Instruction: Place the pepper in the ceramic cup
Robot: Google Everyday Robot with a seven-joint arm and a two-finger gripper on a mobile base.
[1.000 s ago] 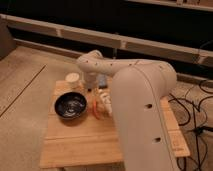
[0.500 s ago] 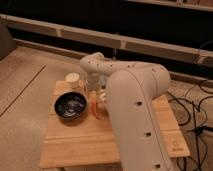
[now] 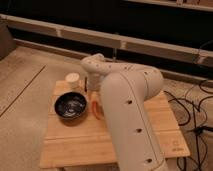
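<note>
Pepper [image 3: 94, 108] is found lying on counter [image 3: 75, 145] beside bowl [image 3: 71, 106]. Hand [image 3: 88, 85] is held near cup [image 3: 73, 79], presumably for pickup; its grip cannot be told.

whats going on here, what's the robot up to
A one-armed robot bends its arm over a wooden table. Its gripper hangs just right of the ceramic cup, behind the black bowl. The pepper lies on the table beside the bowl, not in the cup yet.
</note>
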